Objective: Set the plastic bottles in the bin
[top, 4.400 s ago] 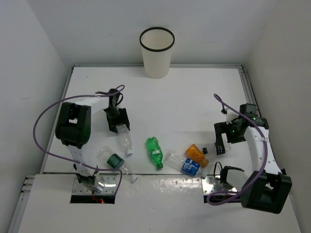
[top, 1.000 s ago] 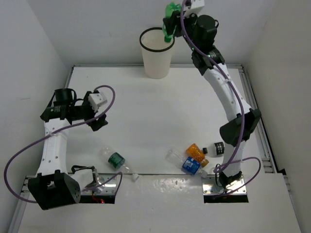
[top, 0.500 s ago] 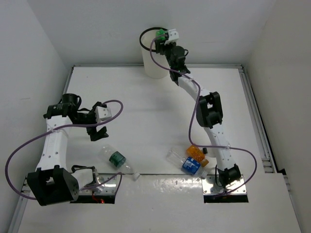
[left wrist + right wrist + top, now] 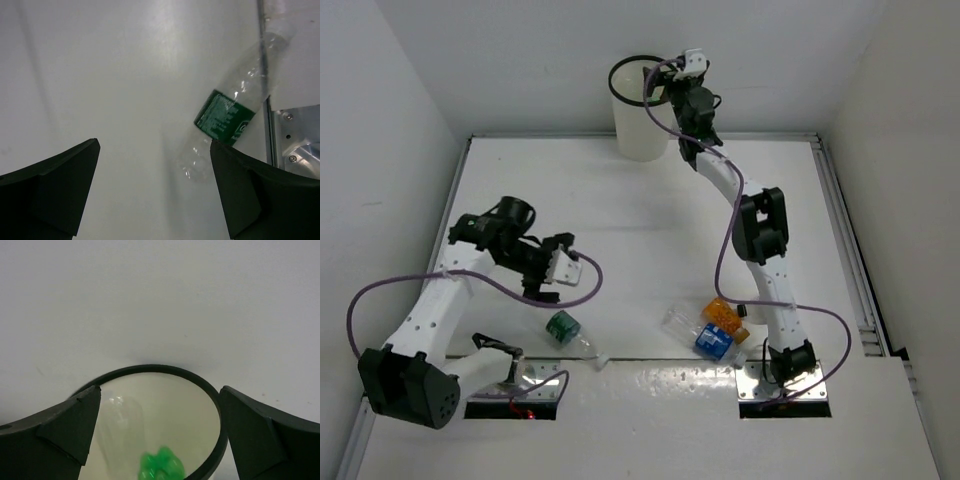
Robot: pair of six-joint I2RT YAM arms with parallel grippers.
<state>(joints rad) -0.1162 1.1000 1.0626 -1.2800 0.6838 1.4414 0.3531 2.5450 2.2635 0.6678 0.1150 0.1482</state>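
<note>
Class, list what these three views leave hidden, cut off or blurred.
Right wrist view: green bottle in the bin, cut off by the bottom edge.
Right wrist view: clear bottle beside it, faint against the wall; no label shows.
Top view: right arm hides part of the bin's rim and the spot beside the orange bottle.
Left wrist view: green-labelled bottle, upper end blurred.
</note>
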